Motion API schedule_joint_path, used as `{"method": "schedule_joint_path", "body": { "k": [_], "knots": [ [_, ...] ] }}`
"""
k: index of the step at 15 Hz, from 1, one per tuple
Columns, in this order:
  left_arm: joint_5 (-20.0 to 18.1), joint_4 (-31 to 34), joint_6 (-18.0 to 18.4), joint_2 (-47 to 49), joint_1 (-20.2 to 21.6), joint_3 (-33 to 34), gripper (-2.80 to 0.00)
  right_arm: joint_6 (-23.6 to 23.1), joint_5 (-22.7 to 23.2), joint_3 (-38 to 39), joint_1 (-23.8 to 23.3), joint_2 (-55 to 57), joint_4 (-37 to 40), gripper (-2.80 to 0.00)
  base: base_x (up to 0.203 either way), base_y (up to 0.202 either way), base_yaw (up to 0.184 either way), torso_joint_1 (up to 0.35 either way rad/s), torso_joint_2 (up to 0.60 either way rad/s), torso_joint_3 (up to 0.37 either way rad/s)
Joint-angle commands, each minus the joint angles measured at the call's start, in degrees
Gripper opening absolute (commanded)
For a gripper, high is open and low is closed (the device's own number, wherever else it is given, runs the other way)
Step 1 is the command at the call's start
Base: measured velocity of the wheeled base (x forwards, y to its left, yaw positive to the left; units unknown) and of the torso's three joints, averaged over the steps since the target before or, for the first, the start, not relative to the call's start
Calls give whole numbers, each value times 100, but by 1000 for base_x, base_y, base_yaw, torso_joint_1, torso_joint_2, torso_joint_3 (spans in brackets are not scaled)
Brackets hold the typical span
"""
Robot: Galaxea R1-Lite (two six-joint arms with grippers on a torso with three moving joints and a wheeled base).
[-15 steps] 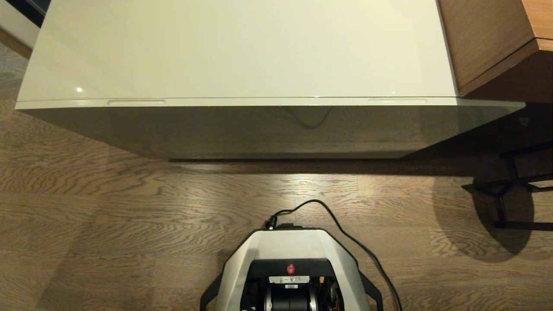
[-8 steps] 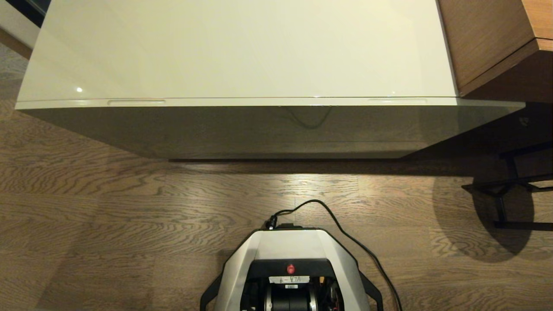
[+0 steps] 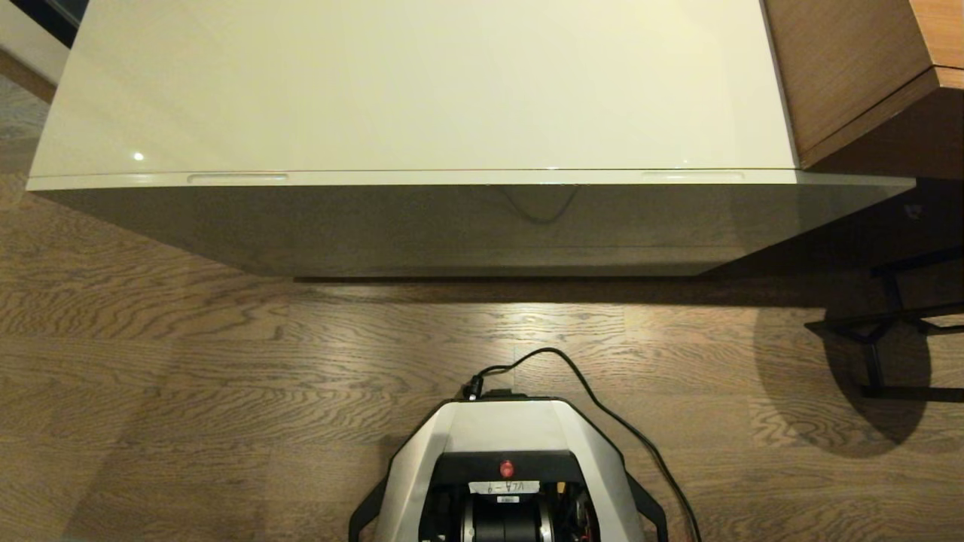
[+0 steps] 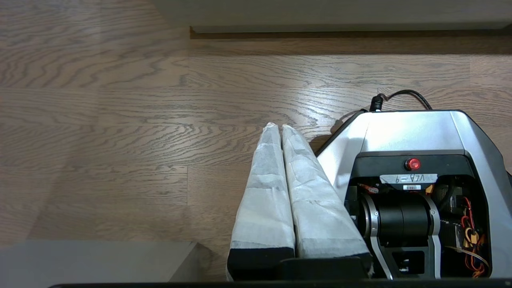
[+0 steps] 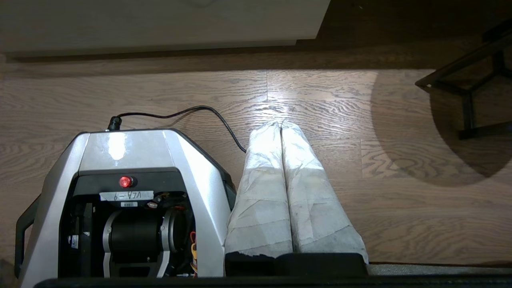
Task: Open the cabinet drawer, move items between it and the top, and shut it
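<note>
The low cabinet fills the upper part of the head view, its glossy cream-white top [image 3: 422, 83] running from the upper left of the frame almost to the upper right, with nothing lying on it in the part that shows. Along the near edge of that surface sits the cabinet drawer [image 3: 452, 226], pushed fully in, its shaded beige-grey front facing the robot; one slim oblong slot [image 3: 237, 178] lies toward the left of the front edge and a second slot [image 3: 691, 175] toward the right. A brown wooden furniture piece [image 3: 851, 68] stands in the upper right corner, touching the cabinet's right end. The wooden floor [image 3: 188, 361] spreads across the lower half, and the robot's base [image 3: 504, 429] rises at the bottom centre with a black cable [image 3: 602, 406] curling off to its right. Neither arm appears in the head view. In the left wrist view the left gripper [image 4: 279, 127] hangs over the floor beside the base, its white-wrapped jaws pressed together and holding nothing. In the right wrist view the right gripper [image 5: 280, 125] hangs likewise on the other side of the base, jaws closed and empty.
</note>
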State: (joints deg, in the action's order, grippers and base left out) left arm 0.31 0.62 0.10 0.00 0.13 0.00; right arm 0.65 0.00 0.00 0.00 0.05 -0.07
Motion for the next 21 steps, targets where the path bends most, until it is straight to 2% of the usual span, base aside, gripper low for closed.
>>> {"method": "schedule_joint_path", "body": {
  "k": [1, 21],
  "knots": [
    [4, -1, -1, 9, 4, 0, -280, -3, 0, 9, 9, 4, -1, -280, 0, 0, 0, 0, 0, 0],
    [4, -1, -1, 9, 4, 0, -280, 6, 0, 9, 9, 4, -1, -280, 0, 0, 0, 0, 0, 0]
  ]
}}
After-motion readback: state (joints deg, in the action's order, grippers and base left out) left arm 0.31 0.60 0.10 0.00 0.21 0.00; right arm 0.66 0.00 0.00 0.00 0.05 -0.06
